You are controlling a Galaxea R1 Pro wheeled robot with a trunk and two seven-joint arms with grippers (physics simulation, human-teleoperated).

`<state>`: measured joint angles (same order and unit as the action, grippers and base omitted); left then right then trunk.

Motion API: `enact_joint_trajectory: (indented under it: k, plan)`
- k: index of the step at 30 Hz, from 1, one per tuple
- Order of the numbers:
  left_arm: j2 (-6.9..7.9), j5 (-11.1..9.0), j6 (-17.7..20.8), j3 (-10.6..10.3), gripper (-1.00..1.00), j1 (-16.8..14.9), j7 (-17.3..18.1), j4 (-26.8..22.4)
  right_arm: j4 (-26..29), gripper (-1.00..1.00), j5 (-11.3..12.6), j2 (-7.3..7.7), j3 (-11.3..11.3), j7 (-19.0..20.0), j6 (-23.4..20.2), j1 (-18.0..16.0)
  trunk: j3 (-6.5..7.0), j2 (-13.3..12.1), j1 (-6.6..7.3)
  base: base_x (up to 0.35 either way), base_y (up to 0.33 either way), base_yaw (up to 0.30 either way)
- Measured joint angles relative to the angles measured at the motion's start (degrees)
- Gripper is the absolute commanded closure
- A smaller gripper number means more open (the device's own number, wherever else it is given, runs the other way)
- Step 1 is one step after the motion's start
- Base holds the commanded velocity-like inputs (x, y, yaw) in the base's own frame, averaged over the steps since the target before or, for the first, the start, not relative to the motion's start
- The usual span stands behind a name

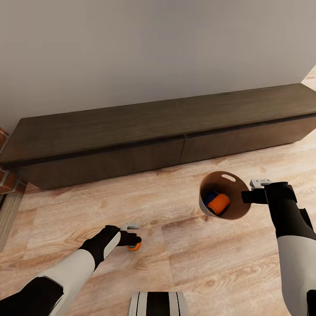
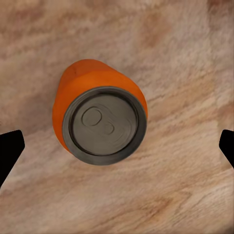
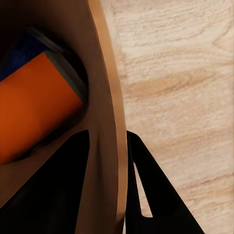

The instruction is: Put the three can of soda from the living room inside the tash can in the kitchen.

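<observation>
On the wood floor (image 1: 197, 263), orange can (image 2: 100, 119) between open left hand (image 1: 131, 239) fingers, right hand (image 1: 252, 196) clamping bin (image 1: 206, 206) rim.

glossy white forearms on both arms, matte black wrist sections, left gripper (image 1: 134, 239) and right gripper (image 1: 250, 196) each with black fingers (image 2: 9, 151) plus small grey-white bracket, white-and-black striped base (image 1: 158, 304) near edge

Left gripper (image 1: 131, 239) reaches low with jaws spread wide; right gripper (image 1: 246, 196) is clamped closed.
</observation>
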<state>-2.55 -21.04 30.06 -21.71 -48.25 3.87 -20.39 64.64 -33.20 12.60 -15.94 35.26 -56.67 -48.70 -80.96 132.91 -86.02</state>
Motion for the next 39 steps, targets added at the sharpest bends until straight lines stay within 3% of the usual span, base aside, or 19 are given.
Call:
enact_joint_trajectory:
  k: [3, 9, 20, 39]
  plan:
    - [0.0, 0.0, 0.0, 0.0, -1.0, 0.0, 0.0, 0.0, 0.0, 1.0, 0.0, 0.01, 0.0, 0.2, 0.1, 0.0, 0.0, 0.0, 0.0, 0.0, 0.0, 0.0]
    - [-0.05, 0.0, 0.0, 0.0, -1.0, 0.0, 0.0, 0.0, 0.0, 1.0, -0.1, 0.05, 0.0, 0.4, 0.2, 0.0, -1.09, 2.4, -1.32, 0.0, 0.0, 0.0]
    - [0.13, 0.1, -0.8, 0.0, -1.0, 0.1, -0.2, -5.3, 0.0, 1.0, -0.1, 0.0, 0.0, 0.4, 0.4, 0.0, -1.87, 2.4, -1.32, 0.0, 0.0, 0.0]
    - [0.2, 0.0, -0.8, 0.0, -1.0, 0.1, -0.3, -6.0, 0.1, 1.0, 0.3, -0.03, 0.0, 0.5, 0.6, 0.1, -3.12, 2.4, -1.32, 0.0, 0.0, 0.0]
